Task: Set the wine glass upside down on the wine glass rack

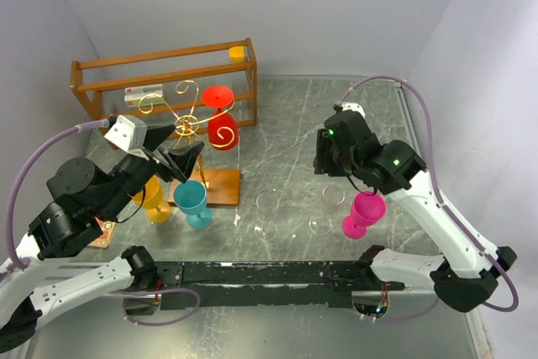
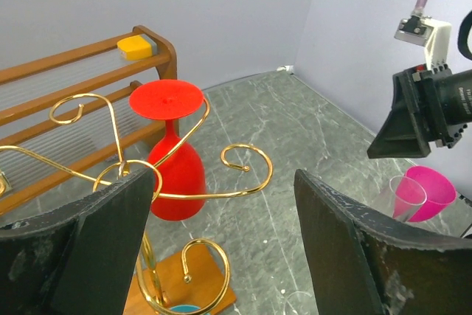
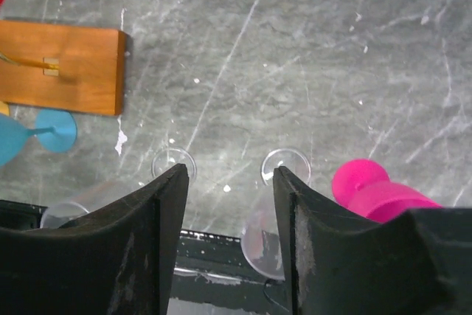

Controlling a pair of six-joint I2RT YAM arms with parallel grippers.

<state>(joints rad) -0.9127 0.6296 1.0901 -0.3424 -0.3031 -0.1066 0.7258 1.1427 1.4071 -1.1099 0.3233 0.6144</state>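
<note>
Both jaws spread, empty: left jaws near the wine glass rack, whose scroll holds the red glass foot-up; right jaws above clear glasses.

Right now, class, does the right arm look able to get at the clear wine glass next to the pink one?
Probably yes. The right hand is open and hangs right above that clear wine glass, with nothing between them. The pink glass beside it may crowd one finger.
</note>
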